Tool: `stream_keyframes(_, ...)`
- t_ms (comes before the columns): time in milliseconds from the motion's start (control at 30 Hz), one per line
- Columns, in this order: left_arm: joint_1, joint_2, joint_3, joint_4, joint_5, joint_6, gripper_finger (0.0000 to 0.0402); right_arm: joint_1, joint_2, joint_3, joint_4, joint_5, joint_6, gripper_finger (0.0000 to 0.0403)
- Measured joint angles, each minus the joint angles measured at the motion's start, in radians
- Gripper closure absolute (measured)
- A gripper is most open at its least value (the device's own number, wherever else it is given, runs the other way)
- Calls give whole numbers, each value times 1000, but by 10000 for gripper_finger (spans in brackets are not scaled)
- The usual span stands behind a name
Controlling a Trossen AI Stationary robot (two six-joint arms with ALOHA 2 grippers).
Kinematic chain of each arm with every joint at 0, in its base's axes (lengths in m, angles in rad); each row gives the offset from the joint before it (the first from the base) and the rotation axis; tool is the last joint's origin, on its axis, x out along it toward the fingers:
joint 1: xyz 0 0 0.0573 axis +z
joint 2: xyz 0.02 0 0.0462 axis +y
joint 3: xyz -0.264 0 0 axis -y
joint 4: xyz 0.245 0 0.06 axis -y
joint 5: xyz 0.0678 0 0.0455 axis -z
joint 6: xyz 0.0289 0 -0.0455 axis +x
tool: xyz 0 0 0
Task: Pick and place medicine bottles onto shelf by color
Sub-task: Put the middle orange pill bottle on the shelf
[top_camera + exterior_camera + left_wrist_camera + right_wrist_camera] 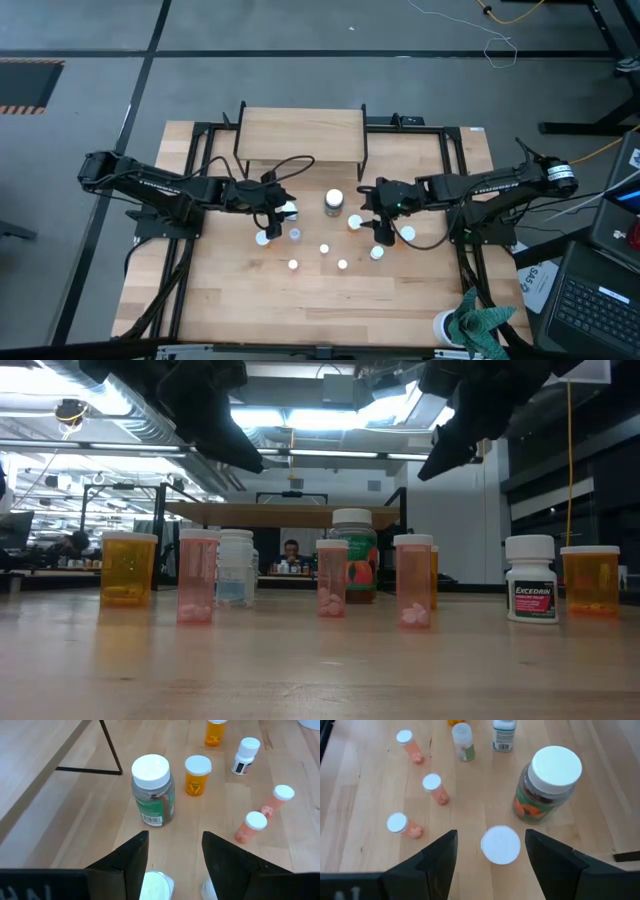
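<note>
Several white-capped medicine bottles stand upright on their bases on the wooden table. The large dark green bottle [334,203] stands in the middle, near the light-wood shelf [300,135], which stands on black wire legs at the far side. My left gripper [284,208] is open and hovers above a white-capped bottle [155,885] left of the green bottle [152,790]. My right gripper [366,203] is open and hovers above an orange bottle [355,222], whose white cap [501,844] shows between its fingers. In the low view both grippers [225,430] [460,430] hang above the bottle tops.
Pink-filled bottles [436,788] [402,826] [410,745] stand toward the near side. A white labelled bottle [530,590] and orange bottles [590,580] [128,568] stand at the row's ends. A white cup with teal cloth [478,325] sits at the near right corner.
</note>
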Motion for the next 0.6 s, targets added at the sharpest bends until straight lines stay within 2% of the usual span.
stream_keyframes(400, -2, 0, -1, 1, 0, 0, 221, 0, 202, 0, 51, 16, -99, 166)
stream_keyframes(600, -2, 0, -1, 1, 0, 1, 221, 0, 259, 0, 114, 17, -110, 166)
